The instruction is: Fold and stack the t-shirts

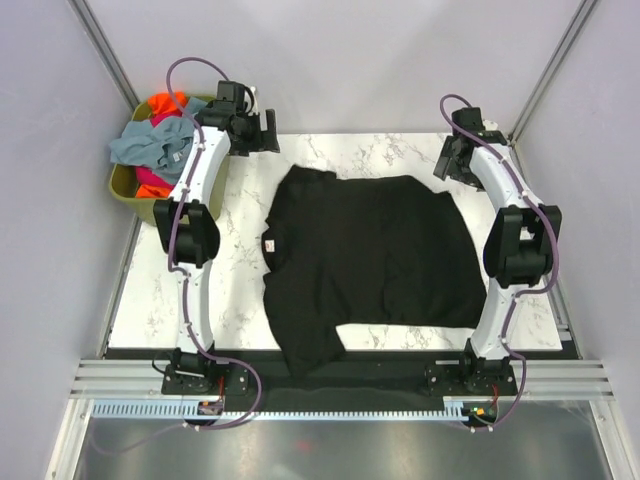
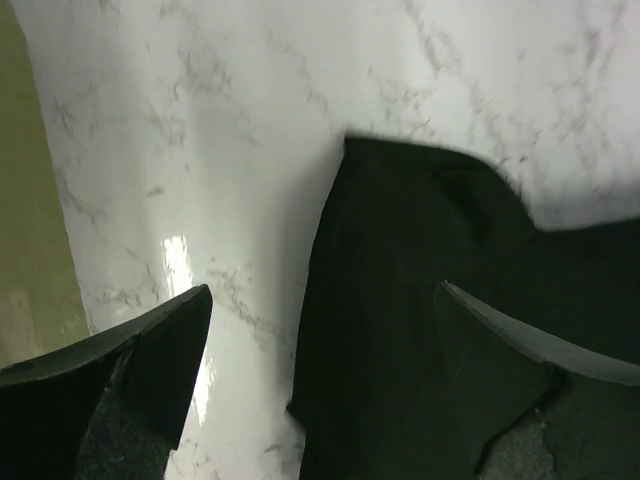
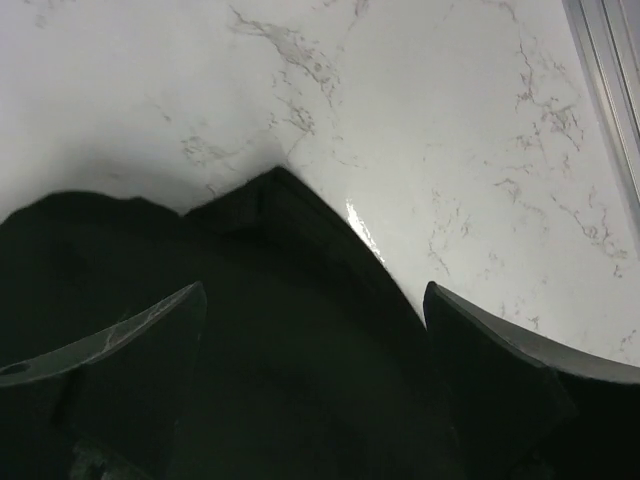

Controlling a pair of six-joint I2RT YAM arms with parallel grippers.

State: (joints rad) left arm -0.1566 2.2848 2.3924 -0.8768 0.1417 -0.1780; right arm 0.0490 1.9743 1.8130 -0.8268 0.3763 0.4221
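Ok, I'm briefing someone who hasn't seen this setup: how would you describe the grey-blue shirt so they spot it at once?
Find the marble table, then the olive-green basket beside its far left corner. The grey-blue shirt lies on top of the pile in it. Its neighbours are an orange shirt and a magenta-pink shirt, so it is the only pale one.

Left arm, right arm: white links, black joint housings, purple cables looped alongside. Black bases near. Left tool, right tool: black, tapered fingers.
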